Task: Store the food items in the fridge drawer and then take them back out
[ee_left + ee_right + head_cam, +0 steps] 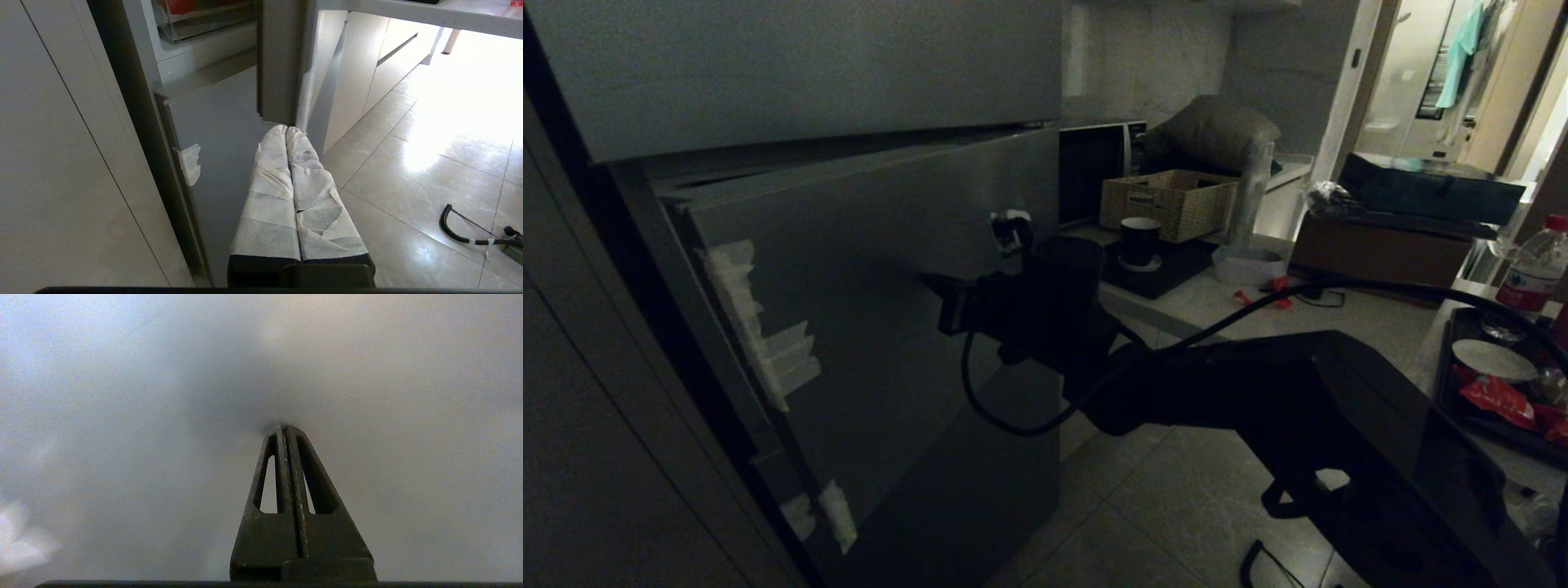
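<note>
**Right gripper pressed to the fridge door, left arm parked low**

Here, in the head view, the right arm reaches in from the lower right across the tiled floor (pixel 1143 498), and the right gripper (pixel 931 286) meets the grey fridge door (pixel 866 269), its fingers pressed together with nothing between them. Strips of white tape (pixel 768 343) run down the door's left edge. Behind the arm, a counter (pixel 1339 314) carries a woven basket (pixel 1168 204), a dark cup (pixel 1139 241) and a microwave (pixel 1098 167). At the far right, a dark tray (pixel 1462 327) holds a white plate (pixel 1494 359) and a red packet (pixel 1499 400), one of the food items, with a clear bottle (pixel 1535 269) just beyond it.

From the left wrist, the left gripper (pixel 287 130) hangs low beside the fridge, its white-wrapped fingers (pixel 278 192) closed flat against each other and empty. Above it the door stands ajar, and through the gap the clear fridge drawer (pixel 196 30) shows, with something red (pixel 179 6) just above it; whether that lies in the drawer cannot be told.

From the right wrist, the fingertips sit closed together, touching a plain grey surface (pixel 122 416) that fills the frame.
</note>
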You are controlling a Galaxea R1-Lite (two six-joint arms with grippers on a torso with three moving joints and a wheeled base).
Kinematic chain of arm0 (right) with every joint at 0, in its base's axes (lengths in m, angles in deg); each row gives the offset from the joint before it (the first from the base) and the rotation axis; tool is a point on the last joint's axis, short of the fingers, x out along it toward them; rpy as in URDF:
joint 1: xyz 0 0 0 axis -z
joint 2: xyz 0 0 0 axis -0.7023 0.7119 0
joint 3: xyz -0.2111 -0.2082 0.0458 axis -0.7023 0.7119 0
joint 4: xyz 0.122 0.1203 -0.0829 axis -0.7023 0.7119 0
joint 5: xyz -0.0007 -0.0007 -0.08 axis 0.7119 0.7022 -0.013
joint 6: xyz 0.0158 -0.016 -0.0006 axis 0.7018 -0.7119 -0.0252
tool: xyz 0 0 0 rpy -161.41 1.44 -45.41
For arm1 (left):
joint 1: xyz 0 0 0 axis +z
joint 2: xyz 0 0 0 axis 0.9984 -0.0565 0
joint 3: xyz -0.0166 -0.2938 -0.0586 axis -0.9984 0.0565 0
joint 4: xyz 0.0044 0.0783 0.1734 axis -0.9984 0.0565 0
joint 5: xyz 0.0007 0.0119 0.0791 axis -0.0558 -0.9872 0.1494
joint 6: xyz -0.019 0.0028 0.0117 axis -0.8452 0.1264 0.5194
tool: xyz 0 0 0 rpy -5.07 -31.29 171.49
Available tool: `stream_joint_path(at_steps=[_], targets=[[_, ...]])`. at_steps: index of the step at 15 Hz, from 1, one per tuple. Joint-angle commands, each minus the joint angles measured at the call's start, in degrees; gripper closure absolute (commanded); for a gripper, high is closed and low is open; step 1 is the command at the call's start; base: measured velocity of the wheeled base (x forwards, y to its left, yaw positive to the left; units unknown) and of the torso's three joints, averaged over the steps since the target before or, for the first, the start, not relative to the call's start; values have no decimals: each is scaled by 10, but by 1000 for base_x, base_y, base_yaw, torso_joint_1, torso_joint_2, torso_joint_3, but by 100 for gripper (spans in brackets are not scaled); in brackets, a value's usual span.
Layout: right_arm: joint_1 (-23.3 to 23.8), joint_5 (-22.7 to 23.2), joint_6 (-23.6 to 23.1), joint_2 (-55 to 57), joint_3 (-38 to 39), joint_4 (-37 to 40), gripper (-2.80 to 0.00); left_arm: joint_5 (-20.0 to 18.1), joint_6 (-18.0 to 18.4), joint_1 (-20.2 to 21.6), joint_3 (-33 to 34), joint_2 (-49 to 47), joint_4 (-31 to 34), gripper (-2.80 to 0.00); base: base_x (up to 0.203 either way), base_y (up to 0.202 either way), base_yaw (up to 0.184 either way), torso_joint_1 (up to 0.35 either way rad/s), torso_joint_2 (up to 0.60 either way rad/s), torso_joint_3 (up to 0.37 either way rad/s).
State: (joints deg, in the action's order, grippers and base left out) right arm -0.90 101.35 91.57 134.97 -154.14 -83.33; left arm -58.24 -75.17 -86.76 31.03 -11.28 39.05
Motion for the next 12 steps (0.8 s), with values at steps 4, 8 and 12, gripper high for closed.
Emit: stream_joint_path(at_steps=[4,8,12], targets=[[-1,-11,11,-28,18,-11,0,0,0,0,0,0,0,0,0,0,0,0,0,0],[-2,-13,9,-25,18,-11,0,0,0,0,0,0,0,0,0,0,0,0,0,0],[-4,-18,7,-18,18,-8,0,-1,9,0,-1,0,-1,0,0,0,0,0,0,0]])
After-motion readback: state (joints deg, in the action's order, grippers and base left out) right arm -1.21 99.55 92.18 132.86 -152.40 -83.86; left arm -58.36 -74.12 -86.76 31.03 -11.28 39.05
